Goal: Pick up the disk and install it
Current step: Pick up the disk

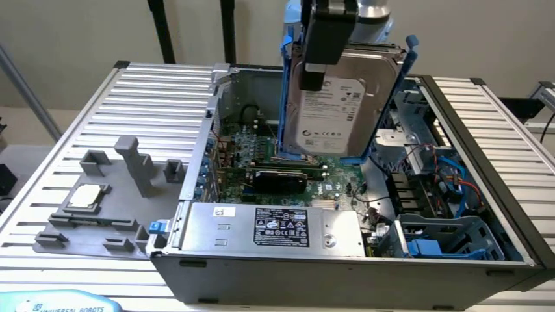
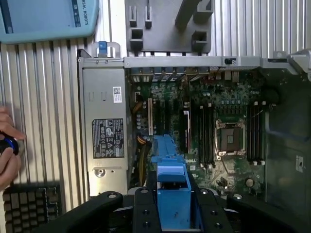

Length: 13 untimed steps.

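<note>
Exterior view: flat silver-grey disk (image 1: 338,123), blue-railed

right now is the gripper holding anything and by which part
The gripper holds the hard drive by its upper end, clamped across the blue rail frame, hanging upright over the open computer case.

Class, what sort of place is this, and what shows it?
Probably a robotics test bench: an open computer case on a slatted metal table, robot jaws holding the disk above it.
</note>
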Tool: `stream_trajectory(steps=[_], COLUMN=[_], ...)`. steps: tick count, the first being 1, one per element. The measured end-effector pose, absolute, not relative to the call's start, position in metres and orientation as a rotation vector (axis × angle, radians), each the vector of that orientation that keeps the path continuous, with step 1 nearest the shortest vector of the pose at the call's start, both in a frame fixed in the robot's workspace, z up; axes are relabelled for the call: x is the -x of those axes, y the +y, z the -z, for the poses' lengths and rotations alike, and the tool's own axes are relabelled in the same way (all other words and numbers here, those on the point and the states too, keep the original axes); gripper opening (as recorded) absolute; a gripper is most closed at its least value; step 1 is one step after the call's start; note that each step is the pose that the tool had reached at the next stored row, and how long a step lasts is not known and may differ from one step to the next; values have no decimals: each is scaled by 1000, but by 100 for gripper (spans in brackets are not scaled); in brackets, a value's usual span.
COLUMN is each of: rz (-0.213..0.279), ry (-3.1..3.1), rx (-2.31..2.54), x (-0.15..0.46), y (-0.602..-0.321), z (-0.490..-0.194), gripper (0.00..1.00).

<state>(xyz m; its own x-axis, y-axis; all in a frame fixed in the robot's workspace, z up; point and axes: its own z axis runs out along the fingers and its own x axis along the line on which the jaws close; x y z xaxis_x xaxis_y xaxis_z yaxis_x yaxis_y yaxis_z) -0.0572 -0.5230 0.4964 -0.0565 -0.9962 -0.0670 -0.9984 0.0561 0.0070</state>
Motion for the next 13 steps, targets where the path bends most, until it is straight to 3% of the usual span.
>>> stream_trajectory(steps=[13], rz=[-79], ry=[2250], rx=[2127], x=[1], y=[-546], z=[-495], gripper=[33])
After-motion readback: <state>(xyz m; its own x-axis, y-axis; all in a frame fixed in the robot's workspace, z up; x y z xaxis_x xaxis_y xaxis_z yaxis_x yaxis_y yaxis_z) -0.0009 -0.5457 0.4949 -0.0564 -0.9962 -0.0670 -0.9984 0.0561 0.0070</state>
